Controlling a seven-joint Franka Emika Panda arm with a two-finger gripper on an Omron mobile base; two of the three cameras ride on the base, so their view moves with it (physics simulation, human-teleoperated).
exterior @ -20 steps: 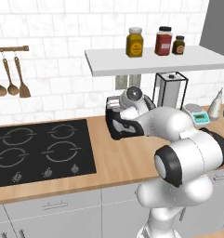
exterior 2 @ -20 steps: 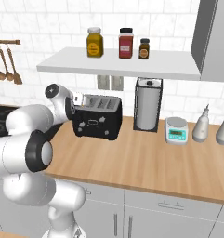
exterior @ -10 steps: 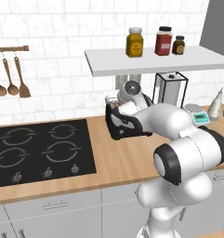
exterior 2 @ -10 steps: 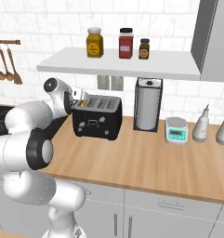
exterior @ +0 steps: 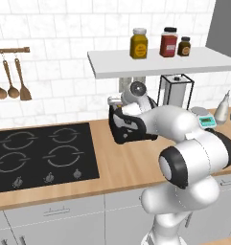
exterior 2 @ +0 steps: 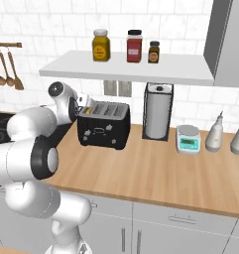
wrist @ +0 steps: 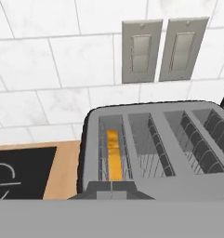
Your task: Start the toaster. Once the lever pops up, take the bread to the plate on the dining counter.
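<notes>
- Compared with a second back, the arm's wrist has crept up and back toward the wall behind the toaster [exterior 2: 103, 125]; the base hasn't budged, since the hob and shelf sit where they did.
- Bread [wrist: 114, 154] is down inside the leftmost slot in the hand view, just a golden edge showing between the wire guides. It's that deep presumably because the lever is down and toasting is on, which fits the first half of the job.
- Gripper [exterior 2: 86, 103] sits at the toaster's left end, right by the top edge, fingers together with nothing between them. My guess is it pinched shut so a blunt tip could push the lever, not grab anything.
- Hand camera looks at a slant over the slots to the tiled wall, so I'd say it's parked to watch that slice.
- Toaster stands on the wood worktop [exterior 2: 155, 168] against the tiled wall, between the hob [exterior: 35, 153] and a paper towel holder [exterior 2: 157, 111].
- Next bit looks like waiting for the pop, then opening up to take the bread.
</notes>
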